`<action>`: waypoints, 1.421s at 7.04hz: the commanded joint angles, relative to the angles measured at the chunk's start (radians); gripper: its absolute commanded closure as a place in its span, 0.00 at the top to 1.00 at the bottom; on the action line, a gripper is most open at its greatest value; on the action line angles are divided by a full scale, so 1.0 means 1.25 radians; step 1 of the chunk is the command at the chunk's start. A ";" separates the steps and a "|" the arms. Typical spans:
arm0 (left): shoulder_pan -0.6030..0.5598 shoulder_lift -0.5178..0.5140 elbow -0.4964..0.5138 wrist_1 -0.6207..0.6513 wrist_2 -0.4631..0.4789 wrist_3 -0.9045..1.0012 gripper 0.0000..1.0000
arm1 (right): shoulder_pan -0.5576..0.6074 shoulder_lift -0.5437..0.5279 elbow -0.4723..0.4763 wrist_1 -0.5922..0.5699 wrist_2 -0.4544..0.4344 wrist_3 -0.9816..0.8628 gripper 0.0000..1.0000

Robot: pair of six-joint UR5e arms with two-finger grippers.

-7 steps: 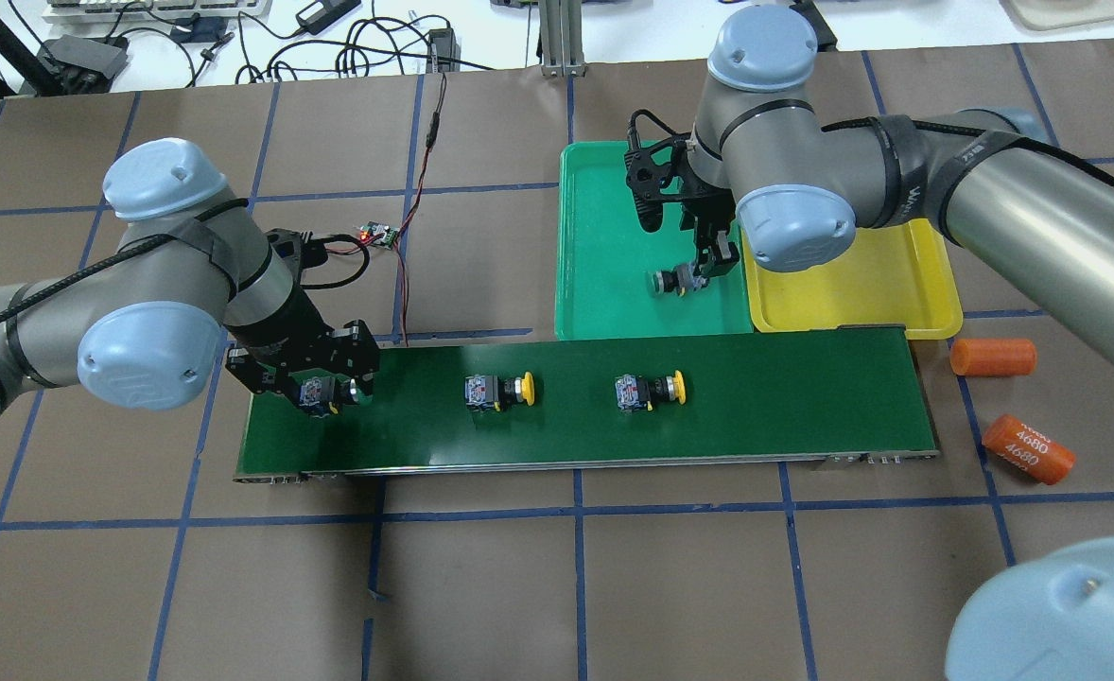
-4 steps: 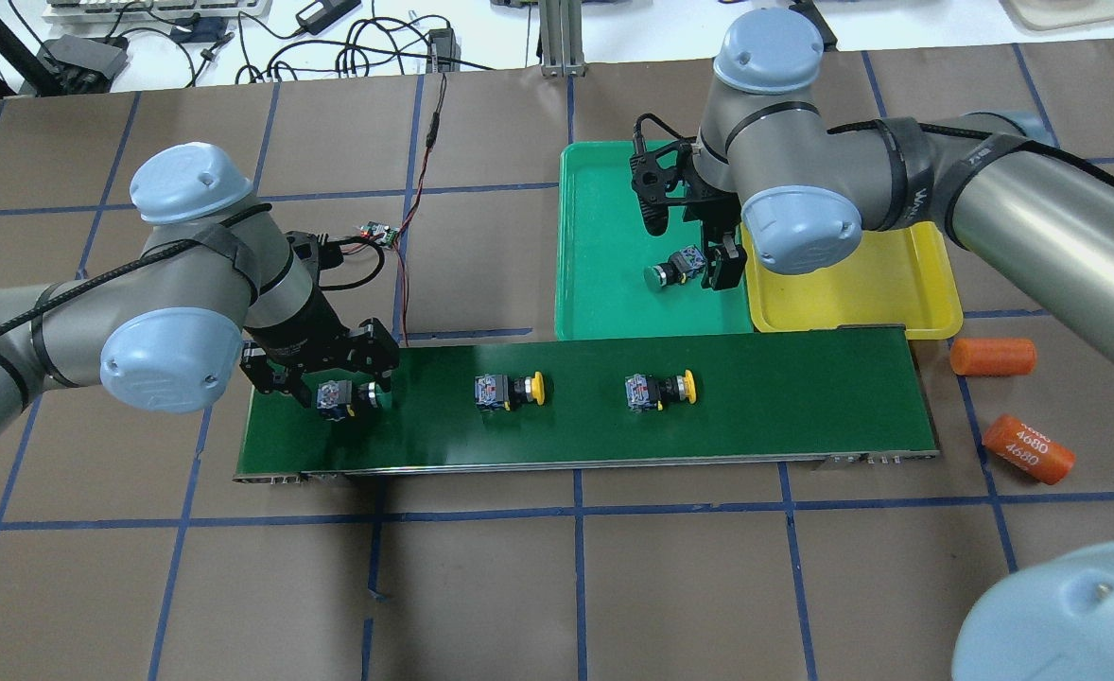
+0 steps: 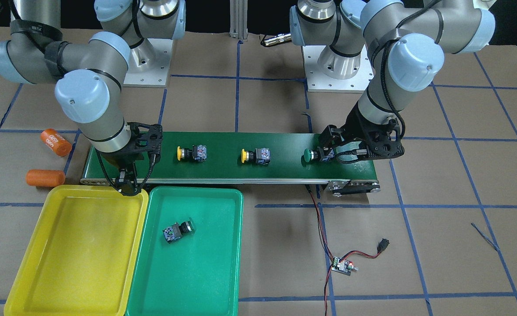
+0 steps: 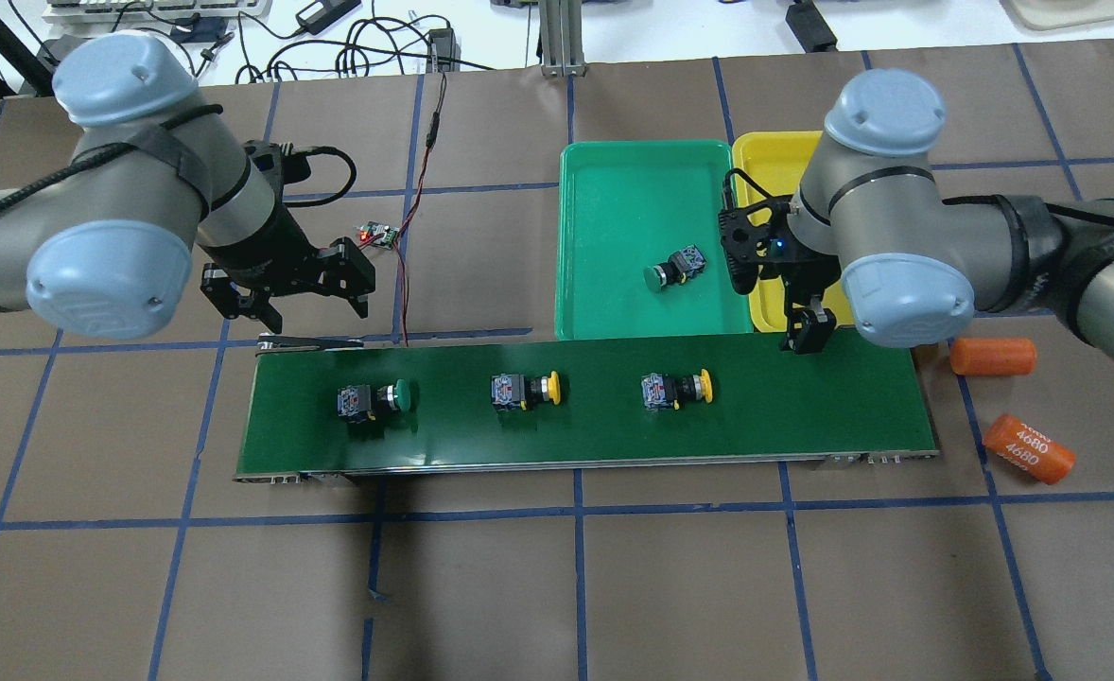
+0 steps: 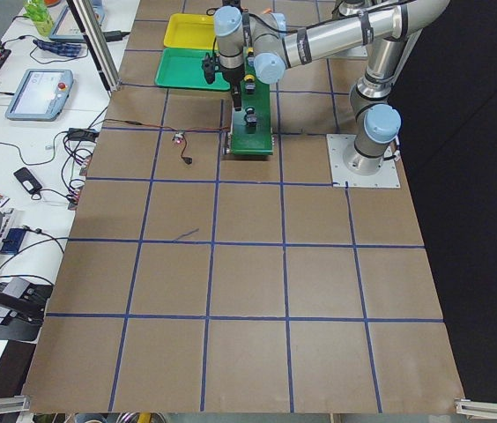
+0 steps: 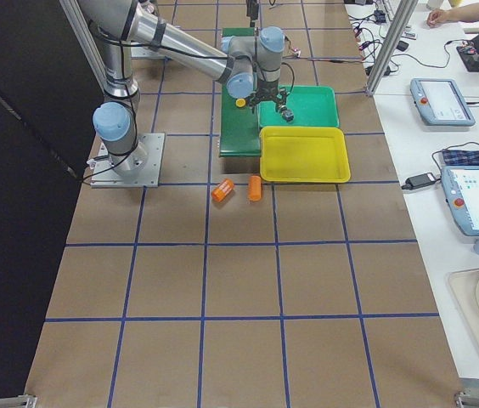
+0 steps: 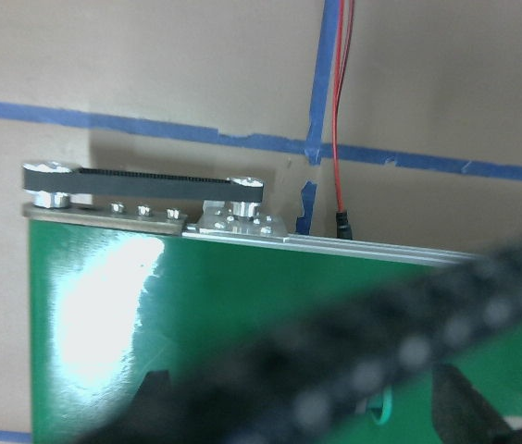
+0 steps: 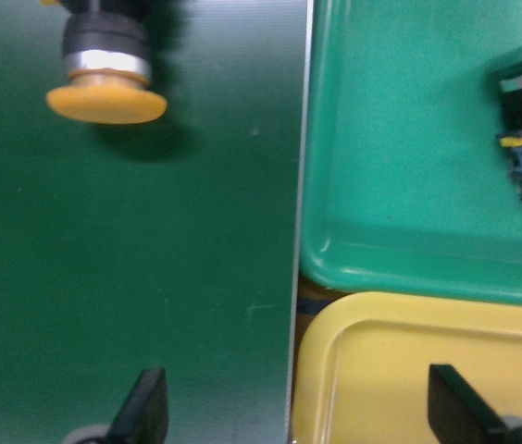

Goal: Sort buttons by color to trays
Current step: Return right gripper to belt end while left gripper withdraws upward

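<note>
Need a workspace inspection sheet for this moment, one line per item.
Surface: brown-papered table with blue tape grid; dark green conveyor belt across it.
Job's things: green button in the green tray; second green button and two yellow buttons on the belt; yellow tray holds nothing.
Clutter: two orange cylinders beside the belt's end.
Grippers: left gripper open, empty; right gripper open, empty, over belt and tray edges.
Cables: red-black wire from small circuit board to the belt.
Surroundings: white bench with tablets.
</note>
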 commanded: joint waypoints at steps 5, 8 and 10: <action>-0.005 0.077 0.184 -0.212 -0.007 0.018 1.00 | -0.023 -0.067 0.115 -0.006 -0.002 -0.004 1.00; 0.030 0.072 0.213 -0.227 -0.008 0.087 1.00 | -0.012 -0.078 0.139 -0.031 0.006 0.015 1.00; 0.023 0.089 0.199 -0.228 -0.001 0.097 1.00 | 0.012 -0.078 0.139 -0.032 0.006 0.058 1.00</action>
